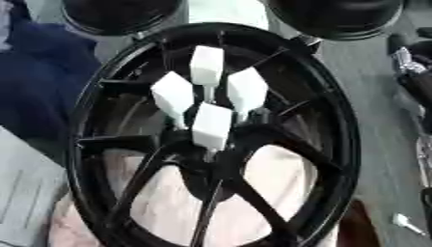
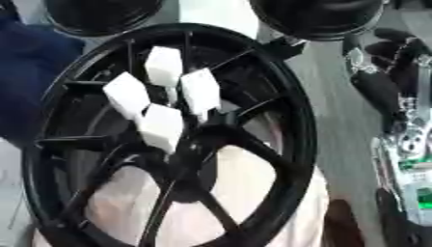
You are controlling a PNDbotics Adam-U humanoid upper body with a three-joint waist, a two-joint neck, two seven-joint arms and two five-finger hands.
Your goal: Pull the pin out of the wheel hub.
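Wheel hub (image 1: 215,140): a black spoked rim filling most of the frame, tilted, its lower edge cut off at the bottom; thin spokes fan out from a dark centre just below the middle.
Pale surface (image 1: 278,173): a pinkish-white surface shows through the gaps between the lower spokes; what it is cannot be told.
Dark blue cloth (image 1: 38,82): fills the upper left of the frame, partly behind the rim; cut off by the left edge.
Round black objects (image 2: 317,17): two dark rounded shapes at the top edge, left and right, both cut off; nothing more can be made out.
Right arm (image 2: 397,120): black and silver machinery runs down the right edge of the right eye view, with a patch of green low down; it stands apart from the rim.
Right hand (image 2: 384,46): dark fingers at the upper right, blurred; whether they are straight or curled cannot be told.
Left hand: shows in neither view.
Pins (image 1: 211,126): four white blocky heads clustered just above the rim's centre, each on a thin stem that seems to run into the hub; three stand in an arc and the fourth sits lower, in front.
Small white piece (image 1: 405,223): lies alone at the lower right on the grey floor (image 1: 380,120).
Writing: no readable brand or label anywhere.
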